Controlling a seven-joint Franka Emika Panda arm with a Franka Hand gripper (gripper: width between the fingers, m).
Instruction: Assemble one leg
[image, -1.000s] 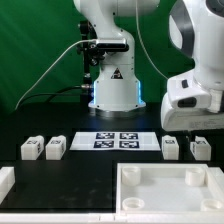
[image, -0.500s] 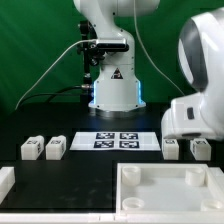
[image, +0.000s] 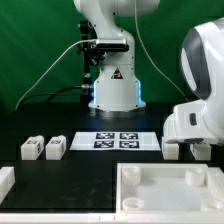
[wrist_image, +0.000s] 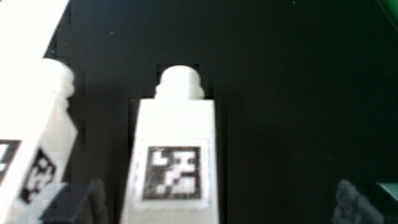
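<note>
The leg looked like smooth white plastic with a slightly matt skin, and its tag seemed printed flat in black. The table was a dull black surface (quite matt, I would say). The arm shell was glossy white plastic, and the backdrop looked like green cloth

**Surface check: what's sitting on it**

Black surface is carrying everything. Marker board is lying flat mid-surface, in front of the robot base. Toward the exterior view's left, outer-left leg and inner-left leg are sitting side by side. Inner-right leg and outer-right leg are sitting at its right. Tabletop piece is lying at the front, and a white part is poking in at the left edge.
</note>
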